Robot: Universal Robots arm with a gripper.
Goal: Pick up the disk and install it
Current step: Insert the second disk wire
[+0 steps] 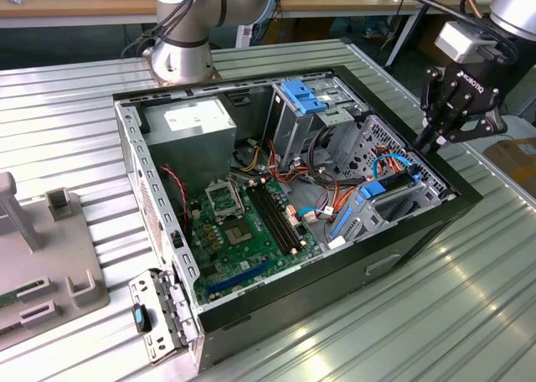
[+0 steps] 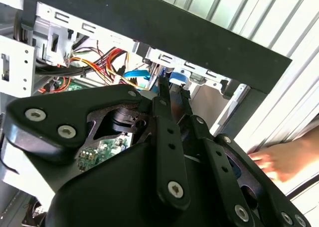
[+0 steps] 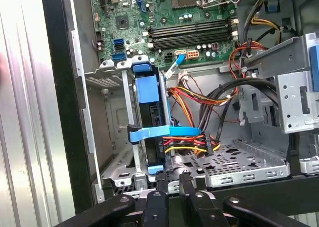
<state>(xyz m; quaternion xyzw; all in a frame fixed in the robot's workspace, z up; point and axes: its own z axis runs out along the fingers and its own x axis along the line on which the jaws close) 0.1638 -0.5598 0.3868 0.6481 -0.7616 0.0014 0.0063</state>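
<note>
Gripper (image 1: 425,139) with fingers slightly open, empty, just above blue-framed disk (image 3: 149,112) seated upright in computer case (image 1: 251,323); no legible writing.

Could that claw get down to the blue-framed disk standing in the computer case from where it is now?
Probably yes. The claw hangs at the case's open edge, close above the disk, which stands upright in its metal cage. A blue cable crosses over the disk, and orange and yellow cables crowd one side.

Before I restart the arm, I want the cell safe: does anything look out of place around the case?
Yes. In the second wrist view, a person's hand lies on the ribbed table just outside the computer case, close beside the tool.
</note>
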